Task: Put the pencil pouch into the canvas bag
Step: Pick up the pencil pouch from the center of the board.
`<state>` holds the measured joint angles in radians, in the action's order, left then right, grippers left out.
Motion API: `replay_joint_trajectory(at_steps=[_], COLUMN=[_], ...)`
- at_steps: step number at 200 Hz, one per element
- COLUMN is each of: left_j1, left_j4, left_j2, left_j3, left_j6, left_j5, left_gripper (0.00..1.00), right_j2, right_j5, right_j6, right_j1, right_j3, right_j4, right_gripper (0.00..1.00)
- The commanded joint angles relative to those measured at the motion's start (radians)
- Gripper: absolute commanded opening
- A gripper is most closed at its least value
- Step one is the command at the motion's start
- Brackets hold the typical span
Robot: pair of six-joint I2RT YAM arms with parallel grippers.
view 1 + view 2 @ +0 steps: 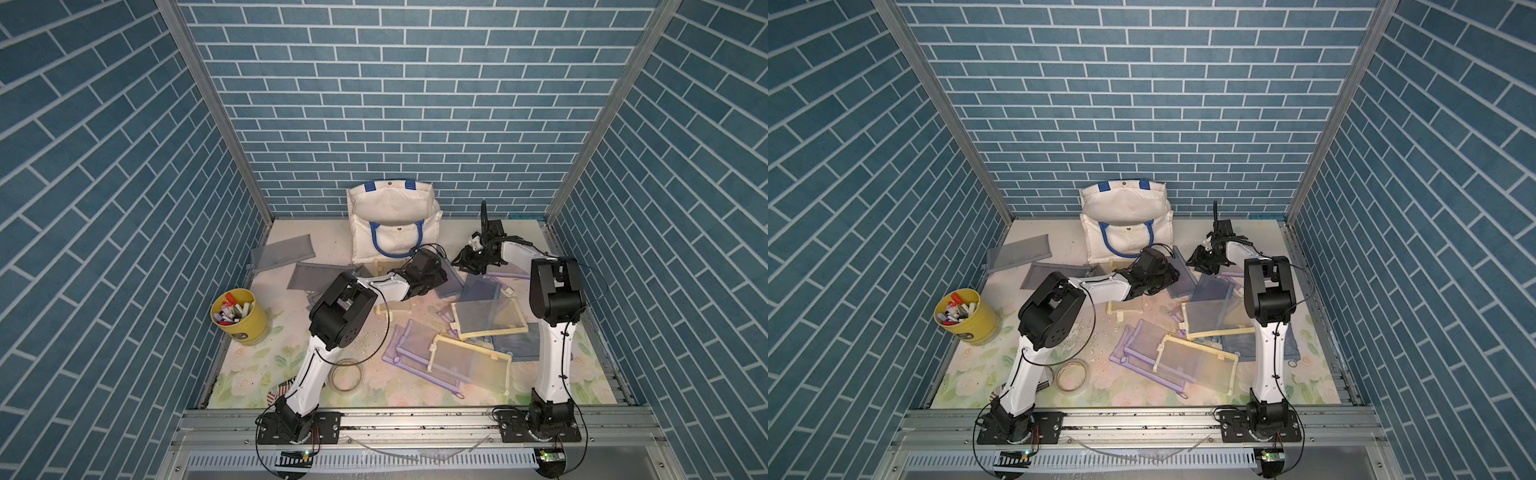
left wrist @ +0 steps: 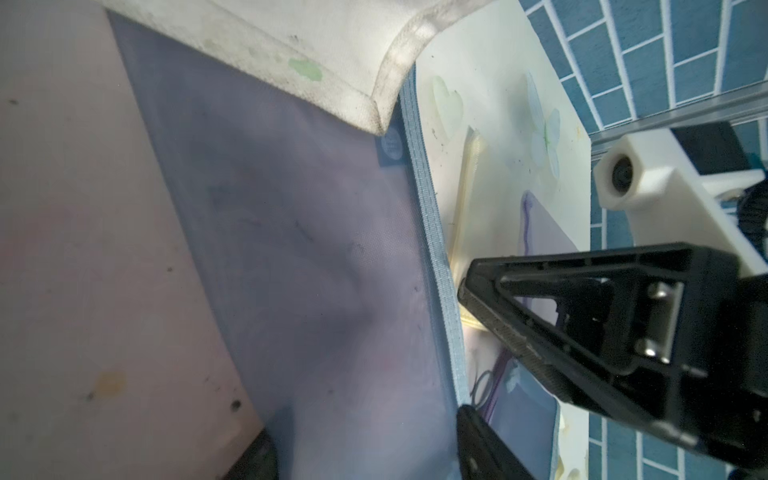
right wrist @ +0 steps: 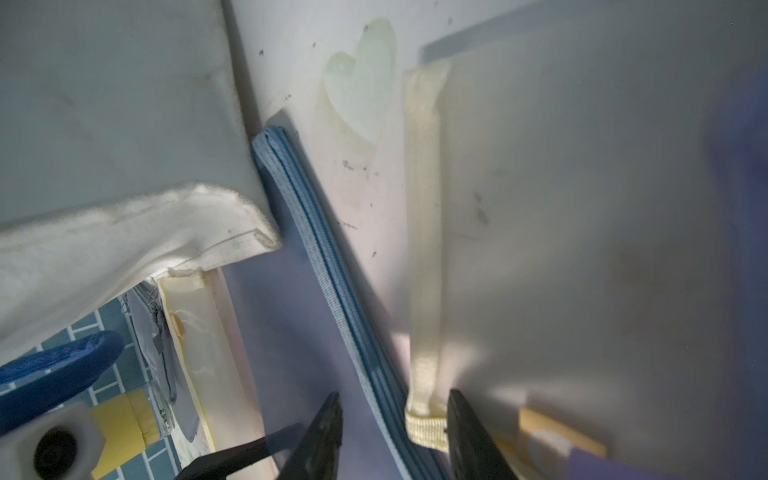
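A: Well, found left gripper (image 2: 461, 351) and right gripper (image 3: 395, 415) with jaws apart, straddling the zip edge of the pencil pouch (image 2: 291, 249), flat at the 5 o'clock corner of the canvas bag (image 1: 392, 208).

B: Feared pinching the yellow-edged pouch (image 3: 424, 249) too, or dragging the bag by that seemingly tucked corner.

A: Noted markers (image 1: 232, 311) in the yellow cup (image 1: 245, 330) at 9 o'clock; saw nothing inside the bag at 12 o'clock.

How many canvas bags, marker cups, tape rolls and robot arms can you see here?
canvas bag: 1
yellow cup of markers: 1
tape roll: 1
robot arms: 2, the left arm and the right arm
Total: 5
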<state>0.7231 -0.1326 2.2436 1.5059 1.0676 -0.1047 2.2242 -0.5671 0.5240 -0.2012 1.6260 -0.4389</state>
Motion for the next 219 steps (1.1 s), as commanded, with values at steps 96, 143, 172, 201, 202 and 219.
replay_joint_trajectory(at_steps=[96, 143, 172, 201, 202, 219], left_j1=[0.01, 0.047, 0.061, 0.087, 0.089, 0.105], left_j4=[0.118, 0.312, 0.305, 0.36, 0.366, 0.501], left_j2=[-0.111, -0.249, -0.303, -0.365, -0.367, -0.407], left_j3=[0.062, 0.083, 0.049, 0.079, 0.083, 0.159], left_j6=[-0.117, -0.252, -0.282, -0.392, -0.399, -0.546], left_j5=[-0.057, -0.095, -0.122, -0.149, -0.15, -0.142], left_gripper=[0.0, 0.0, 0.0, 0.0, 0.0, 0.0], right_j2=[-0.161, -0.321, -0.413, -0.505, -0.505, -0.55], right_j5=[0.07, 0.02, -0.018, -0.021, -0.02, -0.014], right_j6=[-0.016, 0.041, 0.065, 0.057, 0.056, 0.048], right_j1=[-0.006, 0.02, 0.037, 0.046, 0.047, 0.051], right_j3=[0.024, -0.031, -0.084, -0.139, -0.143, -0.179], right_j4=[-0.161, -0.133, -0.11, -0.109, -0.109, -0.112], right_gripper=[0.65, 0.74, 0.75, 0.76, 0.76, 0.76])
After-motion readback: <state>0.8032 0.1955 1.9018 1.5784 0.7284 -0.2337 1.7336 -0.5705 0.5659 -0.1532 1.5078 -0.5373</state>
